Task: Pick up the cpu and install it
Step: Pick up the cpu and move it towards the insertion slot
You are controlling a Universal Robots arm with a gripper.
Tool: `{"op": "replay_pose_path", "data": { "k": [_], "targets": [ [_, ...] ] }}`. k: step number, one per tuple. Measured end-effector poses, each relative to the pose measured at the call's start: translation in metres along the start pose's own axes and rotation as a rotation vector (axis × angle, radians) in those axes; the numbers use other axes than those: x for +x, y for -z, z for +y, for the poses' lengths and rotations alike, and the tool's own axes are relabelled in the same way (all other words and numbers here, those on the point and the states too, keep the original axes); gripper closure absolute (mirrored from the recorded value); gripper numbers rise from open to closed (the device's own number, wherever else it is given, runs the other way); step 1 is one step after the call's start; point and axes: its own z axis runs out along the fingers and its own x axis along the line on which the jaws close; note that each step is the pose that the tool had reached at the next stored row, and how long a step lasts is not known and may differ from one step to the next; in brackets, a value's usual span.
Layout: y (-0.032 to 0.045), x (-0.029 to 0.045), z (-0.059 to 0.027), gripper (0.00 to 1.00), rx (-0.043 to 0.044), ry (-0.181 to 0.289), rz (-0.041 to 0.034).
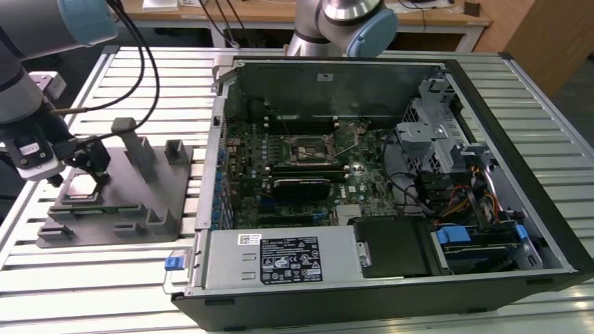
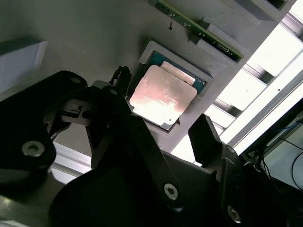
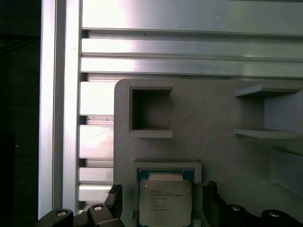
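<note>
The black two-fingered hand (image 2: 163,101) is released: its fingers (image 2: 208,137) stand apart, one on each side of the small flat square cpu (image 2: 161,97) with a pale silver metal top, and neither finger touches the chip. In both wrist views a gap shows between each fingertip and the chip's edge. The cpu lies flat right under the hand, seated in a shallow square recess with a raised pale frame, its green board edge showing along one side of the metal top.

That recess belongs to the large grey plastic tray (image 1: 139,209) with upright pegs and blocks, over which the hand hangs low. In the first wrist view an empty square pocket of the tray lies just beyond the cpu, farther from the hand. The tray rests on the slatted silver aluminium table (image 1: 111,278).

The grey jointed arm (image 1: 19,83) with pale blue caps carries the hand from above, with black cables running along it.

Well apart from the hand, toward the exterior view's right, the big black computer case (image 1: 529,160) lies open on the table, its green motherboard (image 1: 307,153) facing up.
</note>
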Motion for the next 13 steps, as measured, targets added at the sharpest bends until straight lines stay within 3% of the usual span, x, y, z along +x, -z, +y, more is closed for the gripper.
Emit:
{"op": "replay_pose_path", "data": {
  "k": [1, 2, 7, 8, 13],
  "targets": [
    [-0.0004, 0.0000, 0.0000, 0.18, 0.0001, 0.000, 0.0001],
    [-0.0008, 0.0000, 0.0000, 0.25, 0.0001, 0.000, 0.0001],
    [-0.0020, 0.0000, 0.0000, 0.26, 0.0024, 0.000, -0.0002],
    [-0.0023, 0.0000, 0.0000, 0.33, 0.0035, 0.000, -0.0005],
    [-0.0035, 0.0001, -0.0001, 0.33, 0.0113, 0.000, -0.0020]
  ]
}}
